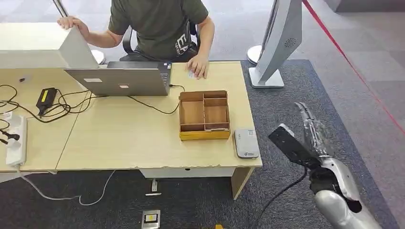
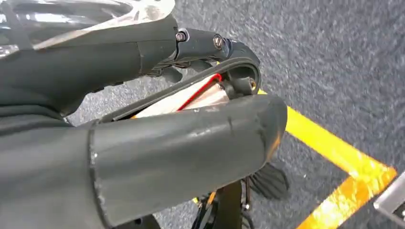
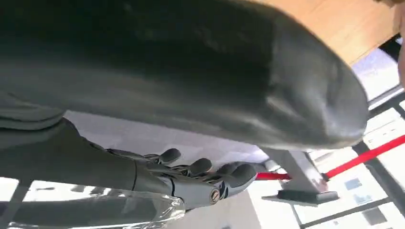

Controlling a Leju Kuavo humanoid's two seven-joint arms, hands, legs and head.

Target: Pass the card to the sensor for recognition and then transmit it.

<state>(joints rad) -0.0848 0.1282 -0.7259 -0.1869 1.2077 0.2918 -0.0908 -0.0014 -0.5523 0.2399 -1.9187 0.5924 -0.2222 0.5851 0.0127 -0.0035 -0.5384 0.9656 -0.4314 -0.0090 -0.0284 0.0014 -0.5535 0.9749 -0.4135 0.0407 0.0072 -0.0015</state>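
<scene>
Wooden tray is set on the worktop, near the front right corner. It is a shallow box w/ thin partitions: one large compartment on the left, smaller ones on the right, a narrow one along the front. Bare wood floors are seen in the larger compartments; what is in the narrow front one can't be made out. The front wall is yellow.

Sensor, a flat grey rounded rectangle, is laid just beside the tray, at the worktop's right front edge.

Card, as far as can be told, is the small pale flat piece at the far edge of the worktop, under the fingers of a seated person's hand.

R hand is raised over grey carpet, to the right of the worktop and apart from it. Its fingers are stretched upward. In the R wrist view the dark fingers are seen apart from the thick grey thumb, w/ nothing grasped: released.

L hand is seen close-up over carpet w/ yellow tape. Whether anything is held can't be told.

Also on the worktop: a grey laptop, black cables, a black adapter and a white power strip.
</scene>
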